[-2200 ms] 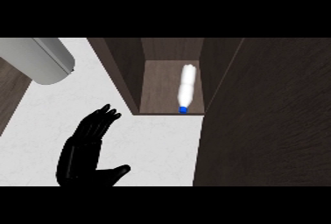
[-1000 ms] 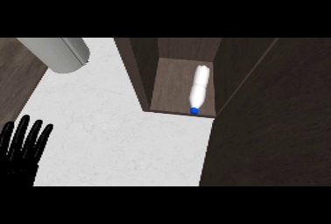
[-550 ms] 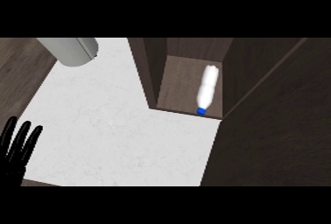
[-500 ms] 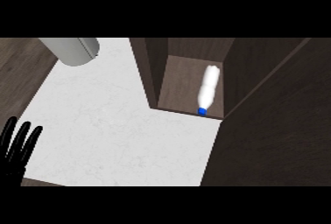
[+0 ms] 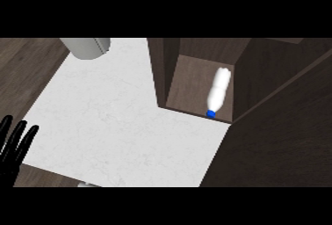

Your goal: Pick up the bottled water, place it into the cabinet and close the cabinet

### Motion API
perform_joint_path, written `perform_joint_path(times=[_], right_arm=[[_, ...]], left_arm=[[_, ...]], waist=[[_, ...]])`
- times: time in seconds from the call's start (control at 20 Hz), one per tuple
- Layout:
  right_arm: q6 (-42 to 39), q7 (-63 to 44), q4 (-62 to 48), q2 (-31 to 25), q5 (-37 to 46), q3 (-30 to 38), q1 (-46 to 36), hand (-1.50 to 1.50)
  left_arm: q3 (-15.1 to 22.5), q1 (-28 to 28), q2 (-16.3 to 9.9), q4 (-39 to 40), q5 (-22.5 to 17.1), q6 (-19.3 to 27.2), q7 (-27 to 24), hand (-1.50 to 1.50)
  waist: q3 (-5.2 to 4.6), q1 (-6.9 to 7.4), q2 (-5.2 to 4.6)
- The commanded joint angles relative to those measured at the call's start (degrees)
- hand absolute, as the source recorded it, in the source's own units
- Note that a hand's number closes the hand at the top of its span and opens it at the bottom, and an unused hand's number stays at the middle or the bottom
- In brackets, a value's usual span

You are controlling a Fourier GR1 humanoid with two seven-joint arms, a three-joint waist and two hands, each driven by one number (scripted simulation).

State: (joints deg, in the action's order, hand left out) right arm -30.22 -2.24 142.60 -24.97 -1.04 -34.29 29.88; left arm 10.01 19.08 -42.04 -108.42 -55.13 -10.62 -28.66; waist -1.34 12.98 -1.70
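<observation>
The bottled water (image 5: pixel 219 92) lay on its side inside the cabinet (image 5: pixel 194 83), on the cabinet's brown floor, close to the right-hand inner wall. Its blue cap (image 5: pixel 211 114) pointed toward the near edge of the compartment, just at the front lip, and its pale body ran away from there toward the back. The cabinet stood open toward the viewer, its dark side walls rising to the left and right of the compartment, and a broad dark panel (image 5: pixel 285 136) filled the right side of the view.

The left robot hand (image 5: pixel 14 147) showed at the left edge, near the near-left corner of the white surface (image 5: pixel 123 127). Its black fingers were straight and spread, pointing up, and it held nothing. It was well apart from the bottle, with the whole width of the white surface lying between them; the bottle sat farther away and to the right of it.

A grey cylindrical object (image 5: pixel 86 46) stood at the far left of the surface, cut off by the upper edge of the view. The right robot hand did not show.
</observation>
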Motion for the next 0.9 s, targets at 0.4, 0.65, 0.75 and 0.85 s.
perform_joint_path(times=[0.4,0.65,0.75,0.85], right_arm=[[-3.3,-7.3,0.2,0.2,1.2,-6.3,-11.1,1.5],[-3.0,-8.1,0.2,0.4,0.4,-4.8,-13.2,1.5],[-2.5,-7.8,-0.4,1.6,-0.2,-4.8,-13.7,1.5],[-2.1,-8.2,-1.8,2.2,-1.1,-4.7,-13.6,1.5]], left_arm=[[-2.1,-0.2,-2.0,1.5,-1.5,-1.7,1.1,-1.5],[-2.0,-0.2,-2.1,0.9,-1.6,-2.5,1.0,-1.5],[-2.1,-0.4,-1.8,1.7,-1.6,-2.4,0.8,-1.5],[-2.5,-0.3,-2.1,1.5,-2.2,-2.8,1.0,-1.5]], waist=[[-0.39,0.68,-0.13],[-0.43,0.75,-0.08],[-0.41,0.24,-0.39],[-0.33,0.75,-0.71]])
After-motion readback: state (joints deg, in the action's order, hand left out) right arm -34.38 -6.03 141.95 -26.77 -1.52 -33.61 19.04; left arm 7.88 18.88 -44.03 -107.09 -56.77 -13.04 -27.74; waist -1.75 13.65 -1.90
